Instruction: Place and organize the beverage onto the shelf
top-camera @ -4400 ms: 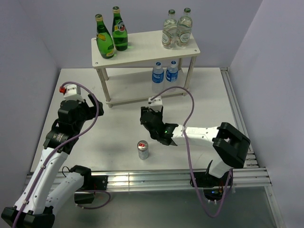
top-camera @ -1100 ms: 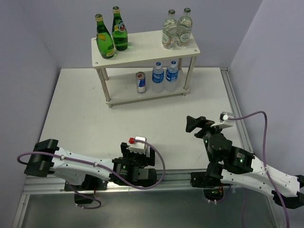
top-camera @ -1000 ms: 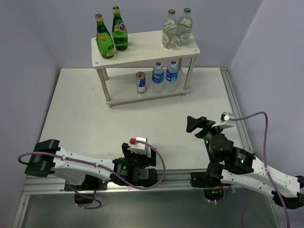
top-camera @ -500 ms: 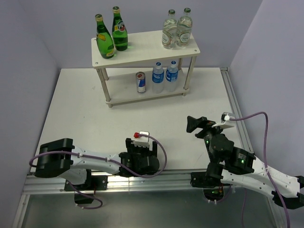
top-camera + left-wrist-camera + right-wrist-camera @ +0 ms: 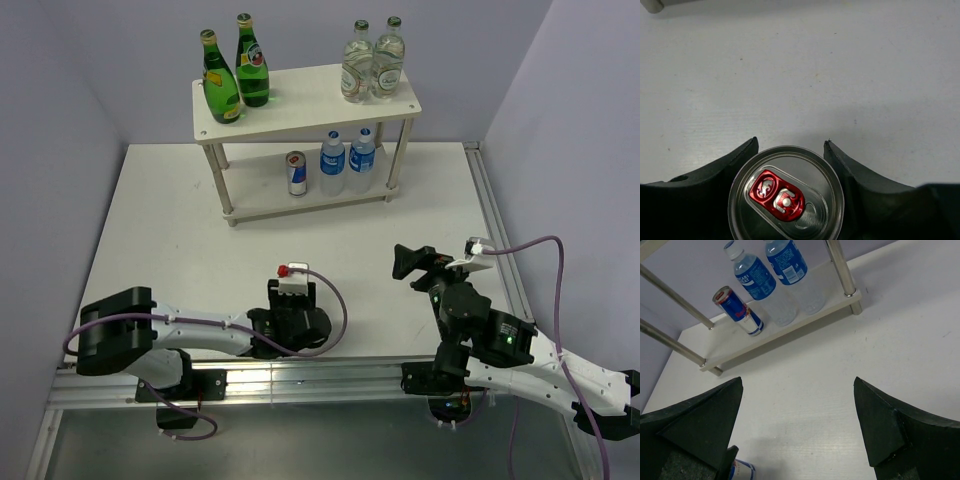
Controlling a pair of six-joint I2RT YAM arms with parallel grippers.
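We've got the left gripper clamped on the silver-blue aluminium can, upright at lower centre, the white two-tier shelf lying straight up-frame, while the right gripper gapes wide and empty to its right.

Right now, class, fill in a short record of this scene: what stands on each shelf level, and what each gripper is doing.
Top level of shelf: two green bottles left, two clear glass bottles right
Lower level: one can, two water bottles beside it
Left gripper: closed around an upright second can, near the table front edge
Right gripper: open, empty, above the table
Not yet shelved: the second can
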